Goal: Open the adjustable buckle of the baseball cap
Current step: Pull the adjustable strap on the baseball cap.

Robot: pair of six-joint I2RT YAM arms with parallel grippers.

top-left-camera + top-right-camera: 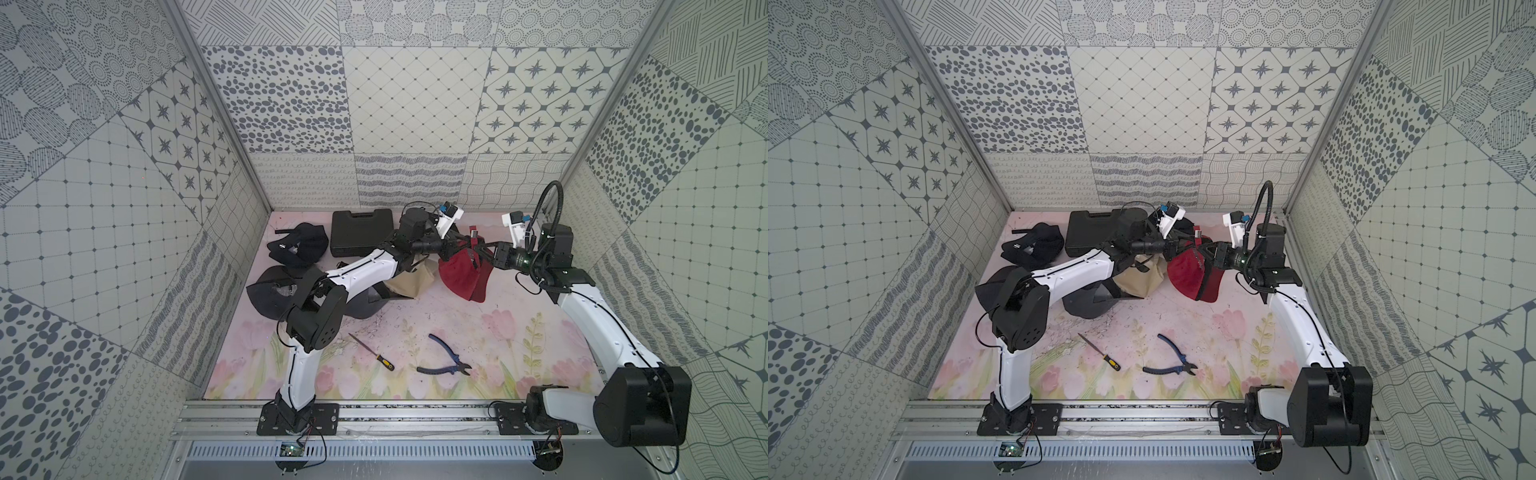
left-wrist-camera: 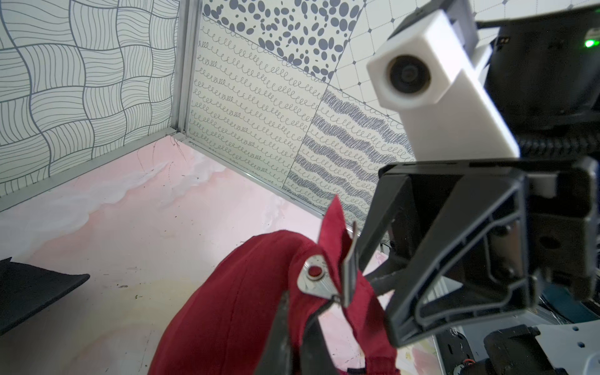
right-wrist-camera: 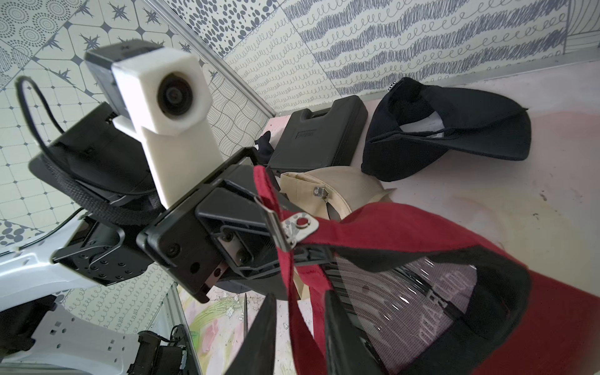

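One red cotton baseball cap [image 1: 463, 272] is hanging over the floral tabletop [image 1: 457, 332]. Left gripper [image 2: 305, 302] is clamping fabric under its silver metal buckle [image 2: 316, 276]; right gripper [image 3: 298, 295], parted, is straddling the strap [image 3: 303, 324]. Flap [image 3: 271, 224] looking raised; strap threaded.

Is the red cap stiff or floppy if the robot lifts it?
Probably floppy: the red fabric baseball cap looks creased and slumped. Its loose red strap end stands up, but it would likely swing about. The small silver metal buckle looks rigid, so it is perhaps the only firm spot to push on.
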